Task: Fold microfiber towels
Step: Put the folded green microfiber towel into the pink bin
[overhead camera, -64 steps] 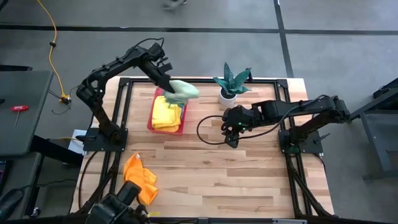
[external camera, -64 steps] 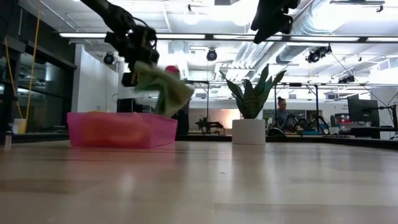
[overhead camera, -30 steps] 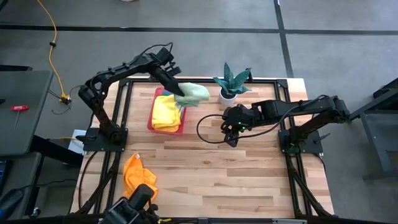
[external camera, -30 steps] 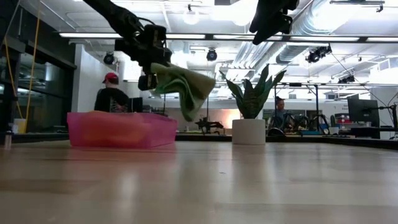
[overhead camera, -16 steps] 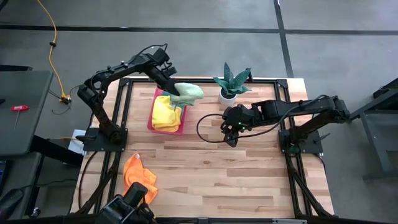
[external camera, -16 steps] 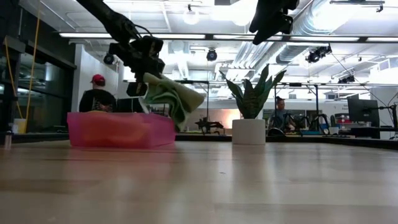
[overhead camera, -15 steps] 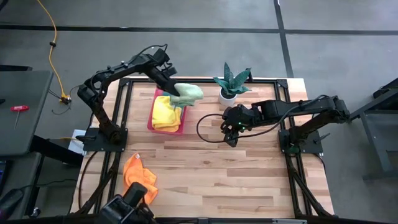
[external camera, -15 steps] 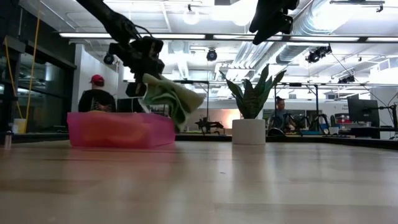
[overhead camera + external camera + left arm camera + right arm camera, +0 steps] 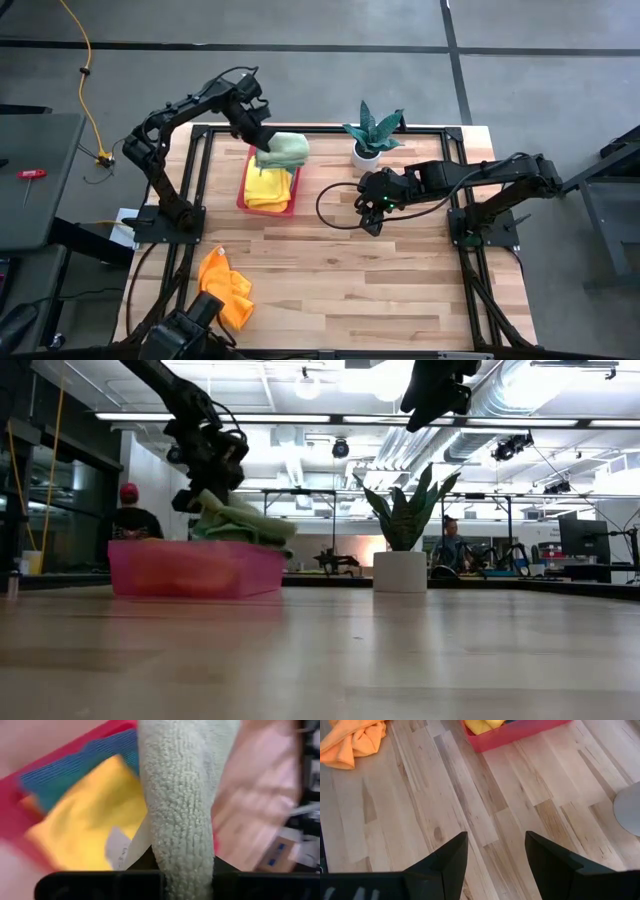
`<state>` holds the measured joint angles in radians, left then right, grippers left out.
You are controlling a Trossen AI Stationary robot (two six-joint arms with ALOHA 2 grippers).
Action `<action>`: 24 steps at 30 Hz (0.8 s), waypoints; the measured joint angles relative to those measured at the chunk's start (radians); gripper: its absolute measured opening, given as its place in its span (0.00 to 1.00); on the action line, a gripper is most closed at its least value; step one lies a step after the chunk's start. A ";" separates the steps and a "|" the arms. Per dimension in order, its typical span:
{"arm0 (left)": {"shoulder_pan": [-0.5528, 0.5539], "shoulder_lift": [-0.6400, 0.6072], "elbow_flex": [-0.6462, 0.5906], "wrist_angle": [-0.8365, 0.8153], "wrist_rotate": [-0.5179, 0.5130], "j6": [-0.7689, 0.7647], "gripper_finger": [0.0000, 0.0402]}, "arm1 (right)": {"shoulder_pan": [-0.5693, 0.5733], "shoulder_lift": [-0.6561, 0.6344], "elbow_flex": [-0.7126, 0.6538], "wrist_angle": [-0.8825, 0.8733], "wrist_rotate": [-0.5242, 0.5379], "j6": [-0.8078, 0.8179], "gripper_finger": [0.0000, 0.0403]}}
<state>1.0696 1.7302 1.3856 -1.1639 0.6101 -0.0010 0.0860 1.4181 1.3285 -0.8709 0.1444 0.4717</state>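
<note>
Left tool (image 9: 262,150) clamped on light green towel (image 9: 283,151), over pink tray (image 9: 244,198) holding yellow towel (image 9: 268,186). Orange towel (image 9: 225,284) crumpled near table (image 9: 400,290) front-left corner. Right tool (image 9: 371,220) fingers apart, hovering mid-table.

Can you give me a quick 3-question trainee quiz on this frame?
1. True or false: the left gripper is shut on the light green towel.
2. Where is the orange towel? A) in the pink tray B) on the table's near left part C) beside the potted plant
3. Fill in: the right gripper is ____ and holds nothing.

Key: 1 true; 2 B; 3 open.
</note>
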 joint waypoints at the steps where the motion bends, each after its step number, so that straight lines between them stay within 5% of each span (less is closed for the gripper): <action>1: 0.001 0.000 0.000 -0.013 -0.031 0.007 0.01 | 0.000 0.000 0.000 0.000 0.000 0.000 0.47; 13: -0.001 0.000 -0.014 -0.038 -0.235 0.049 0.02 | 0.000 0.000 0.000 0.023 0.000 0.000 0.47; 24: -0.026 0.046 -0.014 -0.007 -0.242 0.048 0.09 | 0.000 0.000 0.000 0.023 -0.001 0.004 0.47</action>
<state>1.0440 1.7759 1.3712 -1.1706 0.3683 0.0467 0.0859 1.4181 1.3285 -0.8483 0.1436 0.4757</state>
